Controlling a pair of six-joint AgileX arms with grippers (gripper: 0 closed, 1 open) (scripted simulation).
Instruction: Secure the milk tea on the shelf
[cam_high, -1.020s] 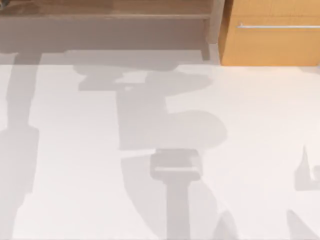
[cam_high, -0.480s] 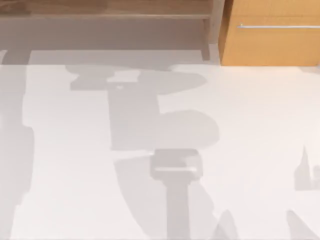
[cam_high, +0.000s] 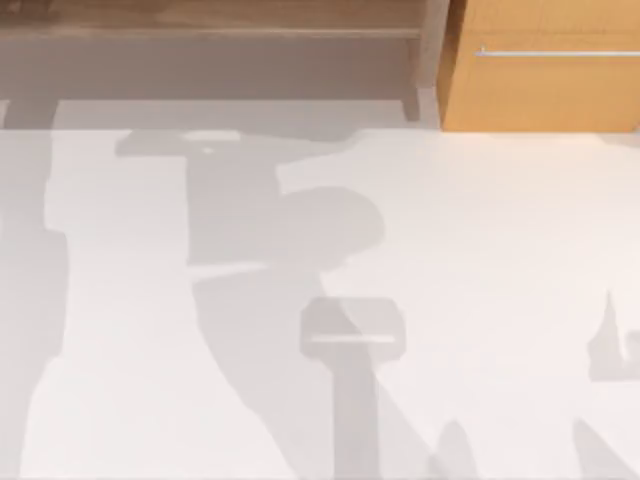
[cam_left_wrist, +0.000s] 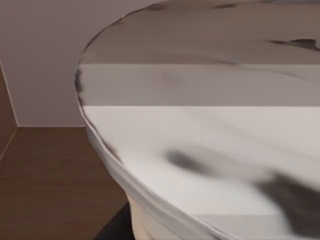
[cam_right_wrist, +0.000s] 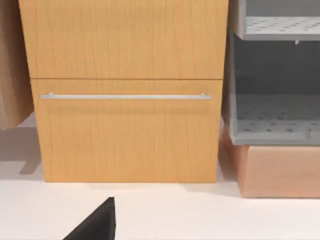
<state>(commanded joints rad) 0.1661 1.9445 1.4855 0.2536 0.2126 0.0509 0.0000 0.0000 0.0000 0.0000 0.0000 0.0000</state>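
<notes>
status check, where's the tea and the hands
Left wrist view pressed close on the tea lid. Shelf at the table's far left, cabinet beside it. Hand fingers unreadable.

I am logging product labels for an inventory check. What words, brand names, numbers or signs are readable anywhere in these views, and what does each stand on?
None can be read.
White lid, seen close in the left wrist view: dark smudges, too blurred to tell whether they are print.
Orange-tan cabinet with its silver bar handle: plain wood grain, no text.
Shelf, white table, grey rack: no markings.
</notes>
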